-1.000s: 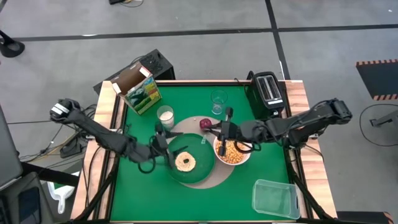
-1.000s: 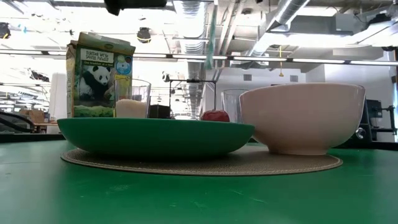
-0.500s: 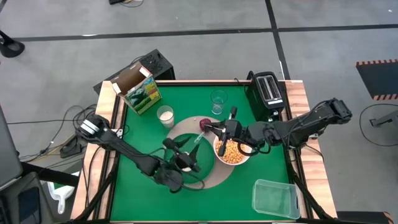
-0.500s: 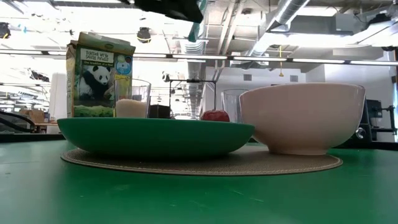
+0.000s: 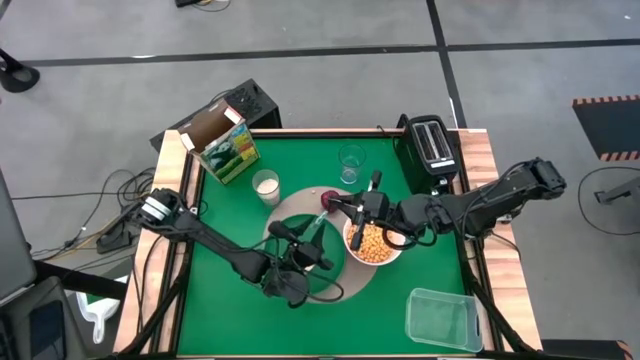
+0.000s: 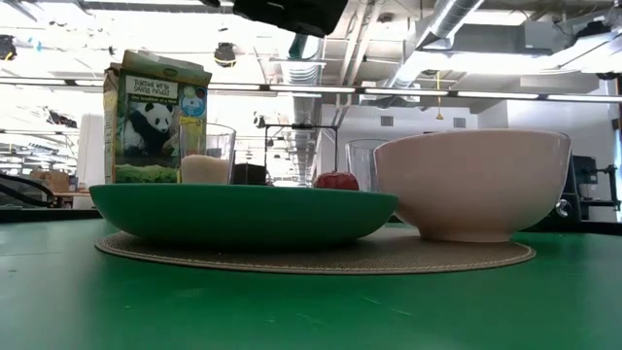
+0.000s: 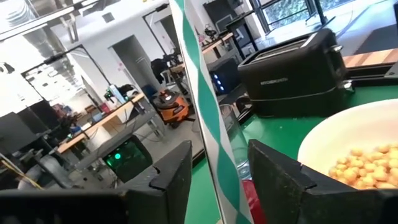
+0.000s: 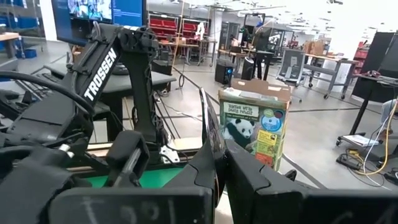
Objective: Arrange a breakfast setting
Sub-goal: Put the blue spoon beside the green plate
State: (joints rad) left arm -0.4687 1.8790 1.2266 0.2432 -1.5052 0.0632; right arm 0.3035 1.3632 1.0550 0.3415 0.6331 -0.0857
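A round tan mat [image 5: 345, 290] carries a dark green plate [image 6: 243, 214] and a white bowl [image 5: 372, 243] of cereal. A milk glass [image 5: 266, 185], an empty glass [image 5: 351, 160] and a red fruit [image 5: 328, 197] stand behind them. My right gripper [image 5: 336, 207] is shut on the silver spoon [image 5: 317, 224] above the plate. My left gripper [image 5: 312, 240] is open over the plate. Its fingers stand on either side of the spoon's handle [image 7: 214, 137], which shows green and white bands. The toast is hidden under my left gripper. My right gripper pinches the spoon between its two fingers; a thin strip of it [image 8: 206, 121] sticks out past the shut fingertips. The fingers come about level from the table's right. The spoon is lifted clear above the plate, slanting toward my left gripper. Which end is held is hidden.
A green-and-yellow cereal box [image 5: 222, 145] stands at the far left, a black toaster [image 5: 432, 145] at the far right. A clear container [image 5: 443, 318] sits near the right front corner. Bare green table lies at the near left.
My left gripper has swung from the plate's left side toward the table's right, over the plate, and now stands around the spoon. My right gripper has risen a little with the spoon, which stays lifted.
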